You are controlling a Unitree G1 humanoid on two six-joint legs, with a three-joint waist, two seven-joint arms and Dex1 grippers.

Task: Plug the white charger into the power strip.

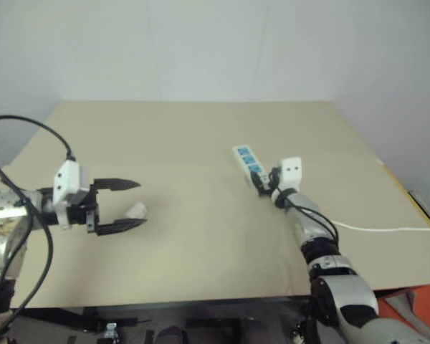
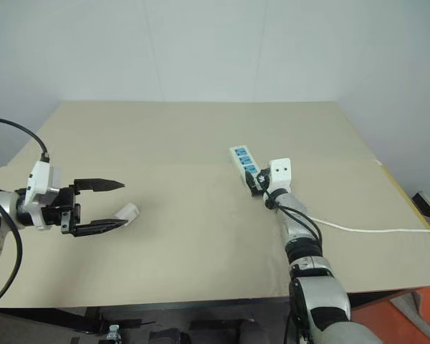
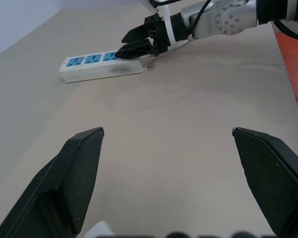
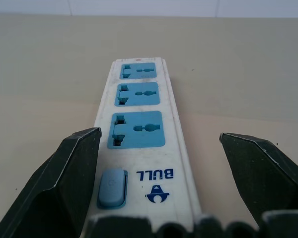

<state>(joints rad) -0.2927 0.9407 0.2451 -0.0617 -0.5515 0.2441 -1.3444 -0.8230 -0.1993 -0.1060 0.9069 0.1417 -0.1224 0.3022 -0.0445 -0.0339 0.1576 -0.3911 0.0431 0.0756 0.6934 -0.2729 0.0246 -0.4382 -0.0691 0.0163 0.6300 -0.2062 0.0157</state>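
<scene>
Head views: the table [image 2: 201,136] carries the strip [image 2: 245,165] right of centre, lying obliquely with its three blue sockets toward the far side and its switch end toward the robot. The right gripper [image 2: 256,185] is at the switch end, fingers spread to either side of the strip's near end. A thin white cable [image 2: 373,231] trails from this area toward the table's right edge. The left gripper [image 2: 104,204] hangs over the left part of the table, well apart from the strip, with its two black fingers spread wide and nothing between them. The charger [image 2: 127,212] lies on the table well below the fingers, not touching them. Left wrist view: the two left fingers [image 3: 74,183] stand wide apart over bare table, and a small white corner of the charger [image 3: 100,229] shows at the base of one finger. Farther off, the strip [image 3: 99,67] lies with the right gripper [image 3: 134,43] at one end, its fingers parted. Right wrist view: both right fingers [image 4: 64,178] flank the strip [image 4: 181,148] without closing on it. The strip shows three blue sockets in a row, a blue rocker switch [image 4: 112,187], and the printed brand "BULL" above a small hat-shaped logo, read inverted from this side.
</scene>
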